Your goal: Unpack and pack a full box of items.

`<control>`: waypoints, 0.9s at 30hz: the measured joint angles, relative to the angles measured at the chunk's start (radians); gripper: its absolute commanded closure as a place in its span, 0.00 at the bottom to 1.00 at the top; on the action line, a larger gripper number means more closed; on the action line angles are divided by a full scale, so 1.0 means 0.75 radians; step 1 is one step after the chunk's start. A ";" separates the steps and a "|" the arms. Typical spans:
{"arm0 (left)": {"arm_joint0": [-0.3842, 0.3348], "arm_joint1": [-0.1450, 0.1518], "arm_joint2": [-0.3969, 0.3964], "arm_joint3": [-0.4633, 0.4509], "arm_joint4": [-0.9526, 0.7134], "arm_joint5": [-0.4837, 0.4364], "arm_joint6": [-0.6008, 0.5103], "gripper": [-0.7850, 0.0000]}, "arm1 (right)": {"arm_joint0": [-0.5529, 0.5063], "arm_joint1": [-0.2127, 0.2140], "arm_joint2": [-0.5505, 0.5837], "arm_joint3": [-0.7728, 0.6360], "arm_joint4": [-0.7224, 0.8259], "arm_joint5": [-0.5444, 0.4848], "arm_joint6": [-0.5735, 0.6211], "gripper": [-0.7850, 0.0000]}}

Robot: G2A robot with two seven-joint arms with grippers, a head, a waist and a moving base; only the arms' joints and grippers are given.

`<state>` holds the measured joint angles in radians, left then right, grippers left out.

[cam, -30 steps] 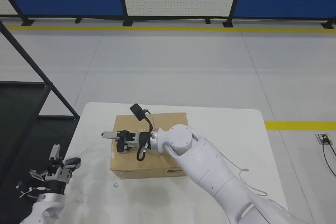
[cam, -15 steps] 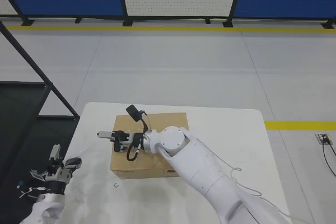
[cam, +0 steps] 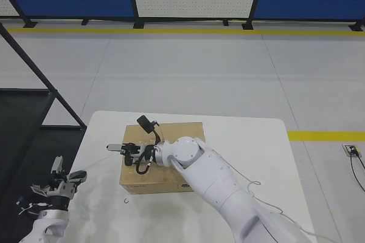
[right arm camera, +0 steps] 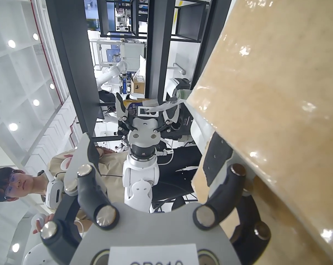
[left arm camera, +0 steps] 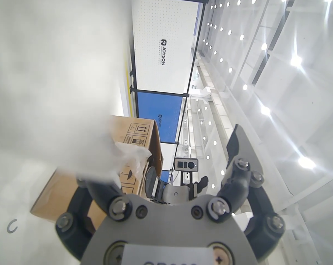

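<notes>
Cardboard box (cam: 181,130) sat on the white table (cam: 249,152). My right gripper (cam: 123,147) hung at the box's left edge, fingers spread, one finger (right arm camera: 218,150) against the taped cardboard. My left gripper (cam: 64,182), also unclenched, held nothing near the table's left edge.

**Right arm:** yours lies stretched across the top of the cardboard box (cam: 176,130), elbow on the box's right side.
**Right gripper** (cam: 117,147): juts just past the box's left edge. Its fingers are spread, and one finger (right arm camera: 214,155) lies against the cardboard.
**Left arm:** low, well apart from the box on its left side.
**Left gripper** (cam: 66,178): points past the box's left side with its fingers spread wide.
</notes>
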<state>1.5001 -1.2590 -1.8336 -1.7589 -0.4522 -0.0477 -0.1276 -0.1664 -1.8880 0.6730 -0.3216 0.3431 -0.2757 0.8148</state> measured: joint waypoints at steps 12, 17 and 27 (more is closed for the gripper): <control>0.001 0.002 -0.040 0.031 -0.011 -0.006 -0.015 0.00 | 0.015 -0.019 0.031 0.042 -0.015 -0.008 0.016 0.00; -0.008 0.003 -0.044 0.042 -0.015 0.000 -0.022 0.00 | 0.018 -0.025 0.043 0.055 -0.022 -0.003 0.021 0.00; -0.034 0.002 0.000 0.035 0.014 0.011 -0.043 0.00 | 0.023 -0.034 0.070 0.062 -0.036 -0.025 0.031 0.00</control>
<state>1.4744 -1.2576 -1.8337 -1.7330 -0.4415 -0.0392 -0.1599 -0.1492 -1.9135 0.7258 -0.2749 0.3162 -0.2942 0.8381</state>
